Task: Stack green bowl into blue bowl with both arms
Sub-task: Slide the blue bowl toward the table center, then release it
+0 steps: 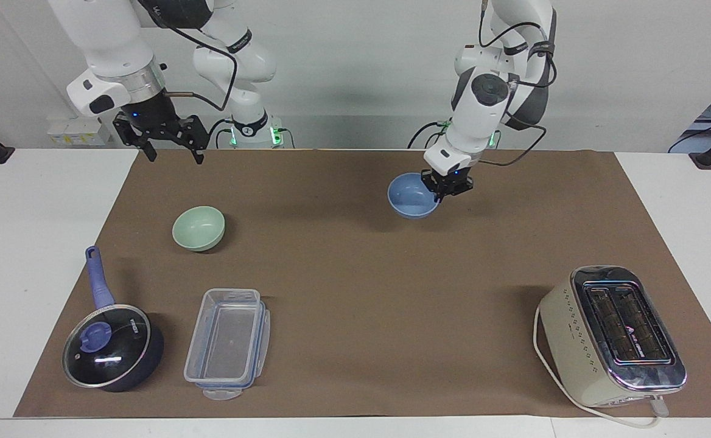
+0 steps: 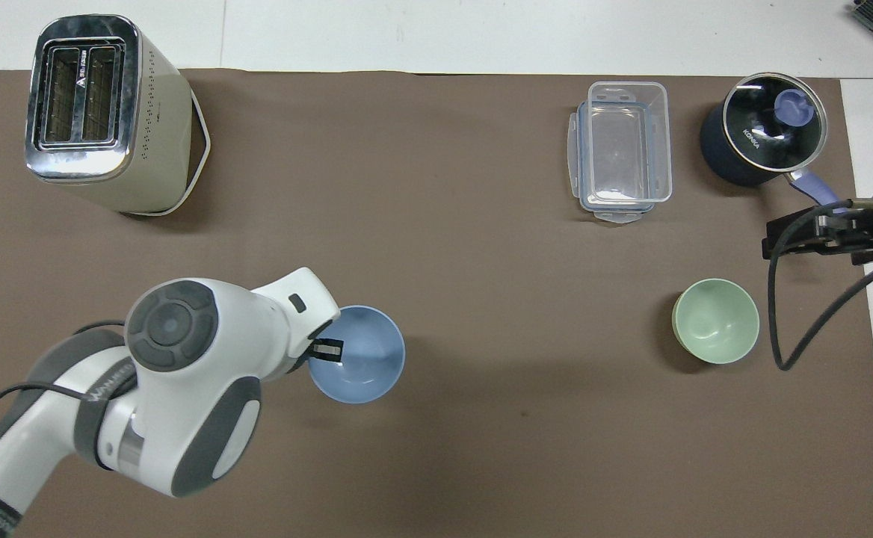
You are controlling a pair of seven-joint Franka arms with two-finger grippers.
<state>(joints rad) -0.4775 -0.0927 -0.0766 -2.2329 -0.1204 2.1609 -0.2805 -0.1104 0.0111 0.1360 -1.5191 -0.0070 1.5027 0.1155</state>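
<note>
**Blue bowl in the air, green bowl untouched**

Grips the blue bowl by its rim with the left gripper, fingers pinched together on the wall at the bowl's 3 o'clock in the facing view. Carries it upright, mouth up, over the mat, at about 12 o'clock of the mat's centre in that view. Reads as clear of the surface, going by the shadow beneath it. Finds the green bowl sitting on the mat at 10 o'clock of centre, upright, empty, well apart from the blue one. Hangs the right gripper over the mat's edge at 11 o'clock of the green bowl, fingers spread wide, gripping nothing, waiting.

Looks like early going: one bowl picked up, no stacking done. Has yet, at a guess, to set the blue bowl down within the right arm's reach, take the green bowl with the right gripper, lower it into the blue one and let go.

Gives height only in the facing view: the gap under the blue bowl, the right gripper well above the table, its two parted fingertips. Gives from overhead alone one finger lying inside the rim at the bowl's 9 o'clock, with the rest of the left gripper hidden under the white wrist. Crops the right gripper at the overhead frame's 3 o'clock edge, cable draped across, beside the saucepan handle.
</note>
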